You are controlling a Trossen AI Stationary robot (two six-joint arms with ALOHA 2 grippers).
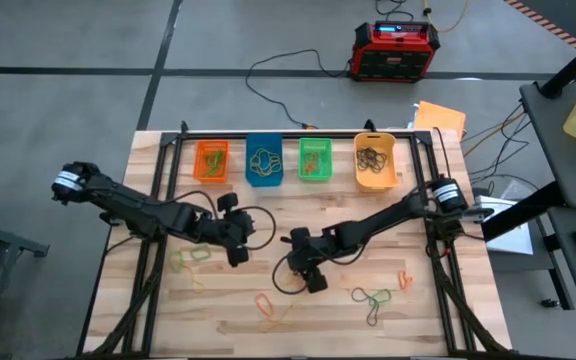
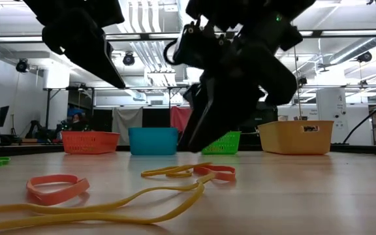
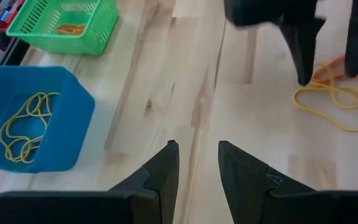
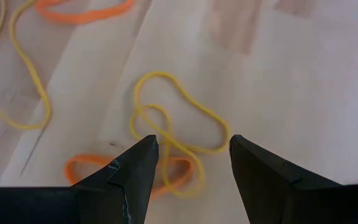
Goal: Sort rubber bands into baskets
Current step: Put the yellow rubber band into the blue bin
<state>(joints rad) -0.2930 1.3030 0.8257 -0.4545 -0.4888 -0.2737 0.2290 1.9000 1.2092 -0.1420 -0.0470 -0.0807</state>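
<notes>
- Dark and about half open, your right gripper (image 4: 192,155) points down at the wooden table (image 1: 448,310) with nothing between its fingers; the arm reaches in from the table's right edge toward the middle.
- Yellow and looped over itself, a yellow rubber band (image 4: 173,127) lies flat on the wood right in the gap between those fingers, one end crossing an orange rubber band (image 4: 166,171) just beside it. Neither is gripped.
- Your left gripper (image 3: 197,163) hangs over bare wood left of the right one, fingers a little apart and holding nothing; that arm stretches in from the table's left side.
- Near the front edge you have a second orange band (image 2: 57,187) and a long yellow band (image 2: 109,207), and a green band (image 1: 193,256) lies under the left arm.
- More bands sit at the front right, a green and black tangle (image 1: 373,298) and a small orange one (image 1: 405,277).
- Along the far edge stand the orange basket (image 1: 211,161), blue basket (image 1: 264,161), green basket (image 1: 315,159) and yellow-orange basket (image 1: 375,161), each with bands inside.
</notes>
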